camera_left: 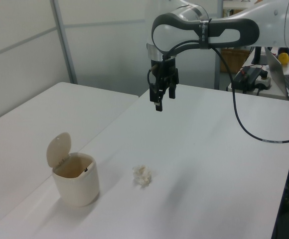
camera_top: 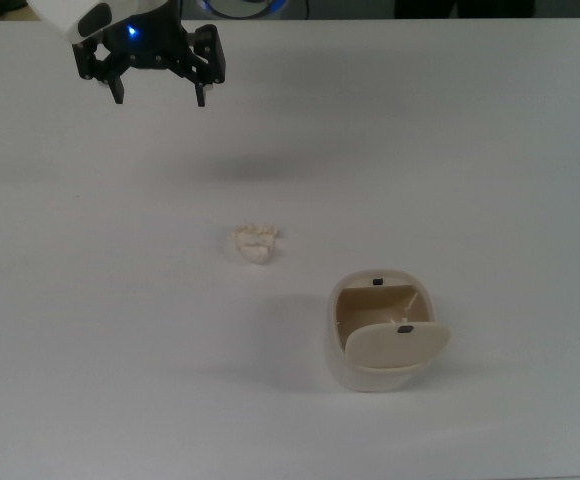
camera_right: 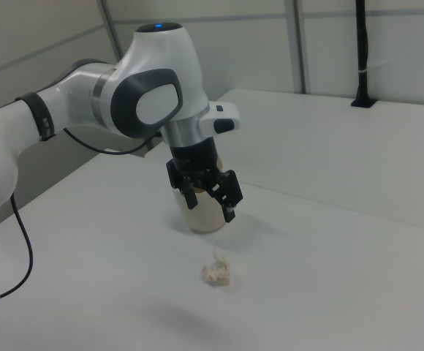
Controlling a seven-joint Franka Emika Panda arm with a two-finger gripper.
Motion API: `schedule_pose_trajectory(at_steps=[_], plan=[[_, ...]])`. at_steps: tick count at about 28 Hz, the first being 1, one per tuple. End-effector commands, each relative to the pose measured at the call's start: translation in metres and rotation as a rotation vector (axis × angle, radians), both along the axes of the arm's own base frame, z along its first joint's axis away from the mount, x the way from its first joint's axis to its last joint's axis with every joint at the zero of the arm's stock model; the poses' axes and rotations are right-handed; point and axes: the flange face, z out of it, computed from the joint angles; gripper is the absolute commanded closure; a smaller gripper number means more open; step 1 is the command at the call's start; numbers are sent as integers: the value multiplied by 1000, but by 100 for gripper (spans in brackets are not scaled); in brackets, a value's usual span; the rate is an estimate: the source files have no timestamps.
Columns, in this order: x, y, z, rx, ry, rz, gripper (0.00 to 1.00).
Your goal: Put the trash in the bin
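The work surface is a broad white table [camera_top: 450, 150], matte and uniform. In the left view, pale wall panels with a grey upright stand behind it, and a second desk at the left view's right edge carries a laptop [camera_left: 284, 69] and cables. A black cable [camera_left: 244, 119] hangs from the arm in a loop in the left view.

The white Panda arm [camera_left: 224, 30] reaches over the table. Its gripper [camera_top: 158, 97] hangs in the air, well above the surface, fingers spread apart with nothing between them.

The bin [camera_top: 380, 330] stands upright on the table, its flap lid tipped up and the cavity exposed. The trash [camera_top: 256, 243] lies on the table near the bin, apart from it and well clear of the gripper.

The top view shows the dark square marks on the bin's rim and lid. In the right view the gripper [camera_right: 210, 196] largely hides the bin [camera_right: 205, 217], while the trash [camera_right: 218, 271] lies in plain sight.
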Motion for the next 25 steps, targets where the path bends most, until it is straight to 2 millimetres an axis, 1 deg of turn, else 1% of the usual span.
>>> schedule_pose_trajectory(at_steps=[1, 6, 7, 11, 12, 15, 16, 21, 22, 25], plan=[[3, 17, -15, 28, 31, -12, 0], [12, 29, -32, 22, 47, 19, 0], [15, 36, -37, 19, 49, 35, 0], [21, 45, -54, 17, 74, 59, 0], [26, 51, -68, 16, 87, 89, 0], [36, 63, -86, 17, 81, 144, 0], [43, 72, -104, 15, 80, 165, 0], [60, 97, -148, 13, 65, 193, 0], [64, 103, -166, 9, 71, 202, 0], [71, 113, -188, -14, 67, 223, 2]])
